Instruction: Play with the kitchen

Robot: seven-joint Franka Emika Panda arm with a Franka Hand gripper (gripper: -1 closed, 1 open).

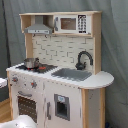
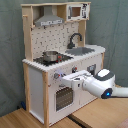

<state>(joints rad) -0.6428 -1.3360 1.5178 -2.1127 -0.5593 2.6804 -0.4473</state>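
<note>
The kitchen stands upright on a wooden floor before a grey curtain, its long axis vertical. On its worktop a steel pot sits on the stovetop, with the grey sink and black faucet beside it, and the range hood and small microwave above. Below the stovetop, on the front panel, are the knobs and the oven door.

In the second exterior view the arm comes in from the second exterior view's right, and the gripper is held level in front of the front panel, just above the oven door and beside the knobs. So the kitchen lies straight ahead of the jaws, very near or touching; I cannot tell which. The jaws are wide open. In the first exterior view only a pale part of the arm shows, at the bottom edge, and the gripper's tip, at the left edge. The coming move likely goes up to the height of the stovetop and pot.
</note>
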